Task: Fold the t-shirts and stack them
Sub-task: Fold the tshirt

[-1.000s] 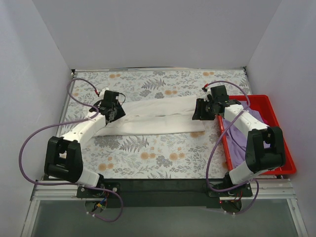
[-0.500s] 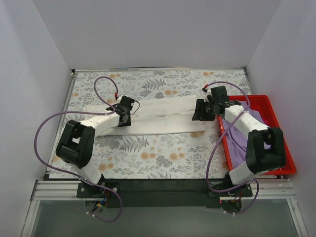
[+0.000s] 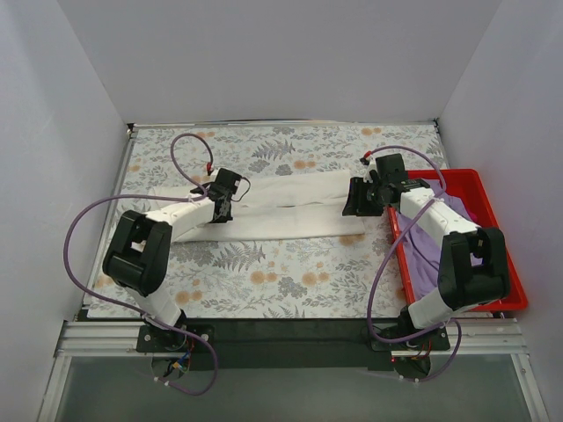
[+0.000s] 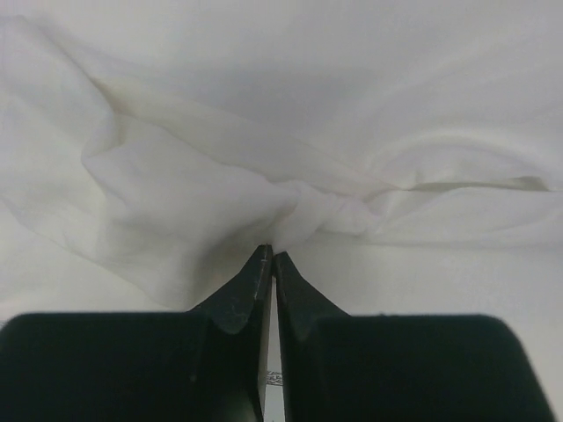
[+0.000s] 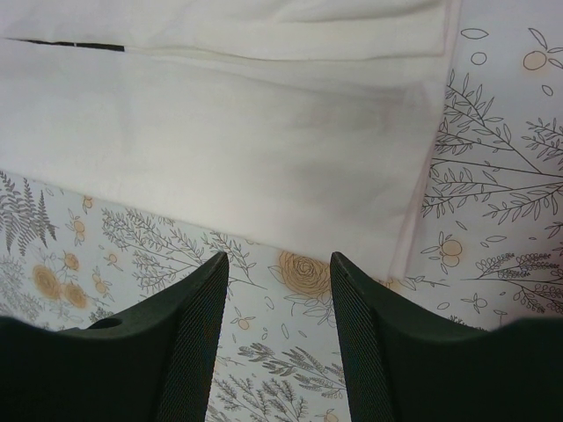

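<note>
Since one second ago my left arm has swung its elbow inward and carried the left pincer [image 3: 224, 200] rightward along the white t-shirt [image 3: 290, 207]. My right arm has not shifted.

Top view: the white t-shirt lies as a long folded band across the middle of the worktop, on the floral tablecloth [image 3: 281, 272]. My left pincer is on its left part. My right pincer [image 3: 352, 202] stands at its right end. The lavender t-shirt [image 3: 431, 237] lies crumpled in the red bin [image 3: 506, 264] at the right edge, under my right forearm.

Left wrist view: the left pincer [image 4: 268, 264] is pressed narrow, fingertips meeting on a pinch of the white t-shirt [image 4: 290, 114]. Creases run outward from the pinch. Cloth fills the whole view.

Right wrist view: the right pincer [image 5: 279, 261] is about half open and holds nothing. Its tips stand over bare floral tablecloth [image 5: 493, 176], just beside the near edge of the white t-shirt [image 5: 246, 158]. The shirt's end hem runs down the right of the cloth. Whether the tips touch the tablecloth, I cannot tell.
</note>
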Robot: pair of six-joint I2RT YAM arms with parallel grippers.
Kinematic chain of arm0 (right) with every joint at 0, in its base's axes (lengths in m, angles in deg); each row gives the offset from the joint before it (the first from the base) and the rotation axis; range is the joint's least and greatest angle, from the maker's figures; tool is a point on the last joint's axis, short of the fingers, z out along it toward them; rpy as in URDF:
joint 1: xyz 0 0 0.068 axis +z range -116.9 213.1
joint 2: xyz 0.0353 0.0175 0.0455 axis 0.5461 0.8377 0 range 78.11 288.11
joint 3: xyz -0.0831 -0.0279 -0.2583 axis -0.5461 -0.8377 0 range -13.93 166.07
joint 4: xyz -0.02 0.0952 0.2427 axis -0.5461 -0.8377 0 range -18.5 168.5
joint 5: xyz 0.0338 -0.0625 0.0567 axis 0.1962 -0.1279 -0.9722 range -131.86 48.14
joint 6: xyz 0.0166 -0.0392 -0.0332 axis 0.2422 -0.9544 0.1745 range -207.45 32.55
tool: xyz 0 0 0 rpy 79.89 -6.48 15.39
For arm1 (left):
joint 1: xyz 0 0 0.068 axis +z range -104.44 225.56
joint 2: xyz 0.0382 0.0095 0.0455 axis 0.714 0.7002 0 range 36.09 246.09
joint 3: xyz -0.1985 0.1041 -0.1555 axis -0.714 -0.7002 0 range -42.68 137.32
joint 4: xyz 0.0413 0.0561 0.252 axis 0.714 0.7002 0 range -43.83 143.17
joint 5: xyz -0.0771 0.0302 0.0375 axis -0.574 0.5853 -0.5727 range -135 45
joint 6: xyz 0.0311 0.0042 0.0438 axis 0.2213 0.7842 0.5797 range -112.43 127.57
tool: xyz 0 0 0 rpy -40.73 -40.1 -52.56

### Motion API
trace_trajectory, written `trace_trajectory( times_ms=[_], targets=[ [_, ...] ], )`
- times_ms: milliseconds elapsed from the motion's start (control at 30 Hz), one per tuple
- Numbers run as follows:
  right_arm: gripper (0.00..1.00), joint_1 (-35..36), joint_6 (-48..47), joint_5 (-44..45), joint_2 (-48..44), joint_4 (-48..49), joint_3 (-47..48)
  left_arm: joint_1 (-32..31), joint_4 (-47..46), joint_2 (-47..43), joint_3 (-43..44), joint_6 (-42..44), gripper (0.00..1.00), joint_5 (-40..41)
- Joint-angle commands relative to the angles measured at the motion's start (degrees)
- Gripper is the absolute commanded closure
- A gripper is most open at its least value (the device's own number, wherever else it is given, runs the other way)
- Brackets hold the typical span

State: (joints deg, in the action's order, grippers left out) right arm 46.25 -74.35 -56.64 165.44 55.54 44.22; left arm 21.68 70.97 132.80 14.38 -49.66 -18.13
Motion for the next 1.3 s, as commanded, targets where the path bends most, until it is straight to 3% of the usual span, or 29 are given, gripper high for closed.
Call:
trace_trajectory(
  times_ms=[0, 133, 467, 567, 600, 833, 933, 1033, 1067, 1133, 1200, 1267],
  targets=[
    [0.52, -0.1, -0.4, -0.6, -1.1, 0.2, 0.5, -0.6, 3.8, 0.8, 4.2, -0.6, 0.94, -0.9],
    [0.51, -0.1, -0.4, -0.4, -1.2, 0.2, 0.5, -1.2, 9.5, 1.8, 8.4, -3.7, 0.99, -4.1],
    [0.52, -0.1, -0.4, -0.4, -1.3, 0.2, 0.2, -2.0, 20.6, 7.3, 15.4, -7.1, 0.95, -8.1],
    [0.51, -0.1, -0.4, -0.9, -1.4, 0.3, 0.1, -2.0, 19.4, 7.8, 16.3, -7.5, 0.82, -9.0],
    [0.52, -0.1, -0.5, -1.0, -1.4, 0.3, 0.1, -2.0, 18.8, 7.5, 16.8, -7.6, 0.74, -9.2],
    [0.51, 0.1, -0.8, -5.5, -1.8, 2.8, -0.1, -1.1, 12.0, 0.4, 15.8, -8.7, 0.48, -8.2],
    [0.51, 0.5, 0.1, -7.2, -2.0, 5.3, -0.4, 1.5, 6.2, -4.1, 13.0, -10.2, 0.47, -10.8],
    [0.51, 0.8, 0.8, -9.1, -1.6, 7.1, -0.6, 6.7, 1.1, -9.9, 7.6, -13.4, 0.53, -15.3],
    [0.51, 0.9, 1.0, -9.5, -1.5, 7.5, -0.8, 8.4, -1.5, -12.5, 4.3, -14.6, 0.66, -16.8],
    [0.51, 1.2, 1.5, -10.5, -1.4, 8.5, -1.0, 14.0, -4.4, -14.4, 0.6, -17.5, 0.77, -22.6],
    [0.51, 1.2, 1.7, -11.2, -1.0, 9.2, -1.4, 18.3, -9.7, -16.2, -4.4, -19.1, 0.86, -28.8],
    [0.51, 1.4, 1.8, -12.1, -0.8, 9.5, -1.6, 20.6, -14.8, -16.4, -7.0, -20.1, 0.88, -32.8]
  ],
)
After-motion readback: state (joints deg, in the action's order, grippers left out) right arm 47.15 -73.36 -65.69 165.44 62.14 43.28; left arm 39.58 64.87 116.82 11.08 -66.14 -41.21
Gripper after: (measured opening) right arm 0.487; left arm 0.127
